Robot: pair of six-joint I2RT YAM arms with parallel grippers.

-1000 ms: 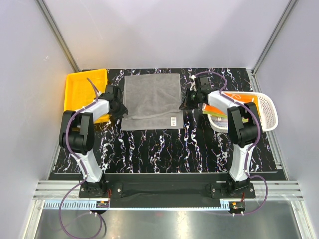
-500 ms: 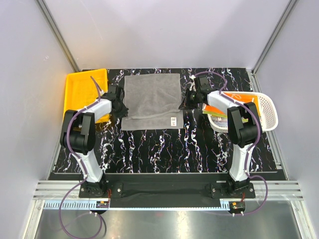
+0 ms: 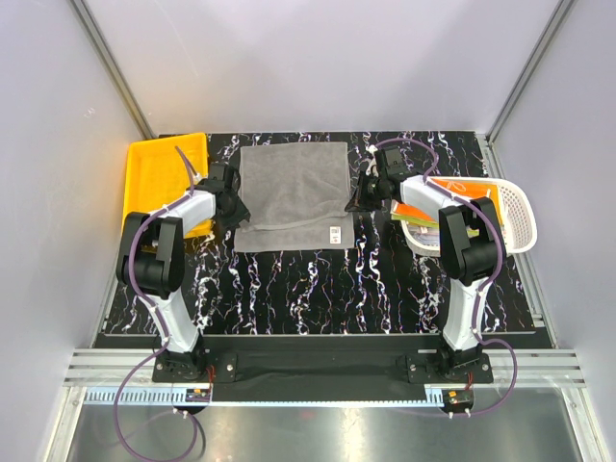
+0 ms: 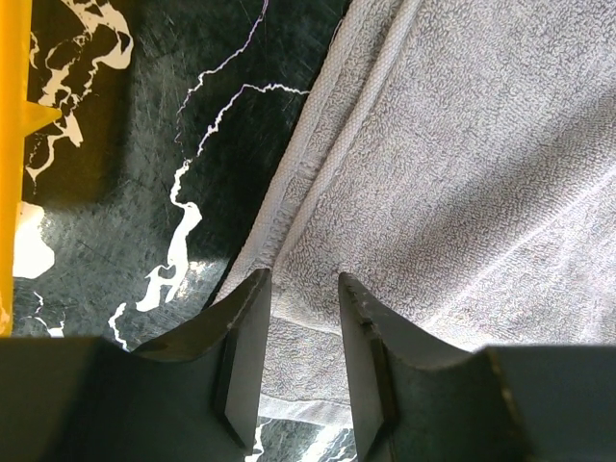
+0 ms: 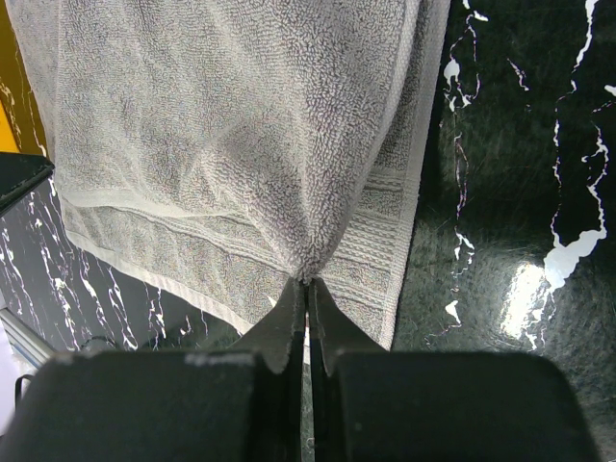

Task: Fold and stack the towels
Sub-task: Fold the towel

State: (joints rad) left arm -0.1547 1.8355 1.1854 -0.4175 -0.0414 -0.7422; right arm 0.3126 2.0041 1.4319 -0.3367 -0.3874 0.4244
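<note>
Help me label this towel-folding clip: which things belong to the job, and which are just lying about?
Job: grey towel; coloured towels in the white basket; left hand, open at the grey towel's edge; right hand, shut on its opposite edge.
Lying about: yellow bin; white basket, only holding the waiting towels.

table (image 3: pixel 318 279): black marble | on it: grey towel (image 3: pixel 294 192), yellow bin (image 3: pixel 159 173), white basket (image 3: pixel 515 214)
</note>
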